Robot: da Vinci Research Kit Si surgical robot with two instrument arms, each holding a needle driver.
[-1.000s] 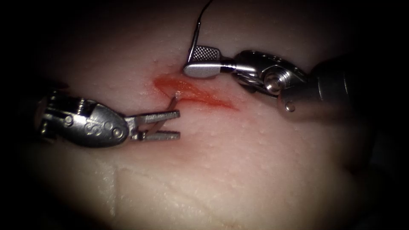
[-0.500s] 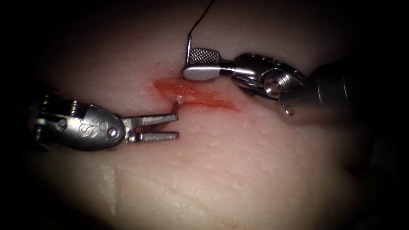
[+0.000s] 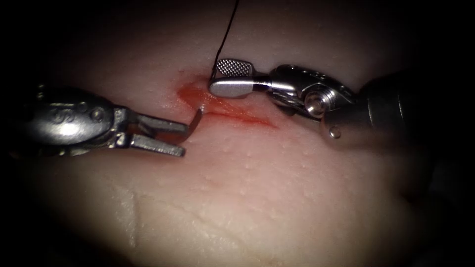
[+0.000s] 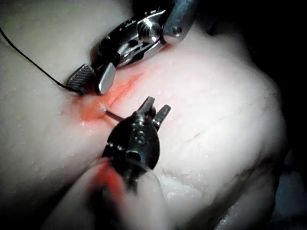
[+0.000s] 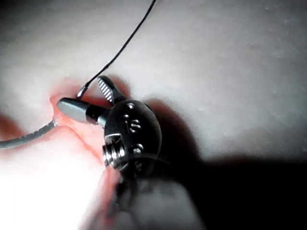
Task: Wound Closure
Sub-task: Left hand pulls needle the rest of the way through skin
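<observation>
The tissue [image 3: 277, 178] has a red cut [image 3: 232, 112] running slantwise. The curved needle [image 3: 197, 116] sticks out of the tissue at the cut's left end, its point toward my left tool [image 3: 184, 138]. That tool's jaws are open with nothing in them, and the upper tip is right at the needle. On the cut's upper edge my right tool [image 3: 215, 75] stands open over the spot where the needle's tail goes in. Black thread [image 3: 226, 30] rises from there. In the right wrist view the needle [image 5: 29, 137] curves out past the right tool [image 5: 79, 92]. The left wrist view shows the left tool [image 4: 156, 108] beside the needle [image 4: 113, 114].
Red fluid [image 3: 190, 93] stains the cut's left end. The thread [image 4: 29, 60] trails away over pale tissue behind the right tool [image 4: 86, 87]. The tissue [image 4: 249, 158] falls off into darkness at its edges.
The needle's point has come further out of the tissue while its tail sank in. My right tool dropped closer to the cut. My left tool drew back to the left, jaws still open.
</observation>
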